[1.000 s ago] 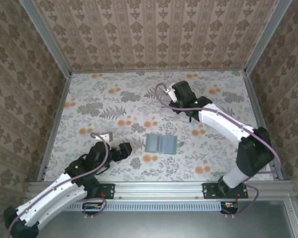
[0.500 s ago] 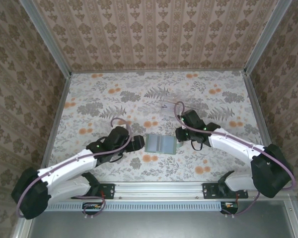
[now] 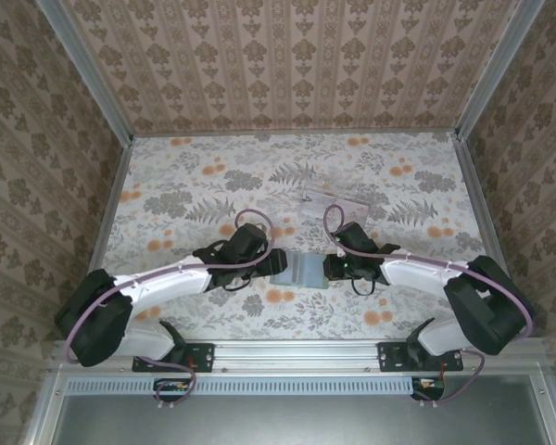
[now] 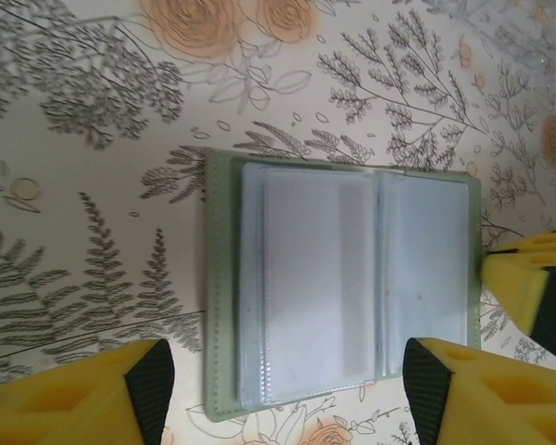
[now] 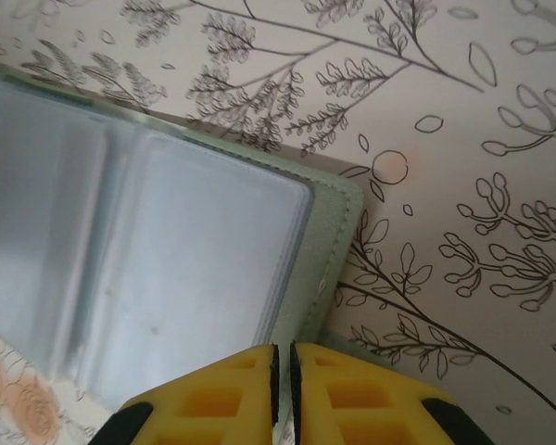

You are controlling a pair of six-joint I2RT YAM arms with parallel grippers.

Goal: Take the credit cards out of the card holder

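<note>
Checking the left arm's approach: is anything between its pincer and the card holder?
Nothing visible. The left pincer hangs open right over the card holder; the right pincer sits slightly open at the holder's edge.

Table [image 3: 167, 185] w/ floral cloth, fern and orange-rose print. Card holder [image 3: 301, 269] lies open and flat on it, pockets up, betw. left gripper [image 3: 267, 263] and right gripper [image 3: 330, 269]. Clear plastic tray [image 3: 334, 204] rests on the cloth beyond the right gripper, apart from the holder.
</note>
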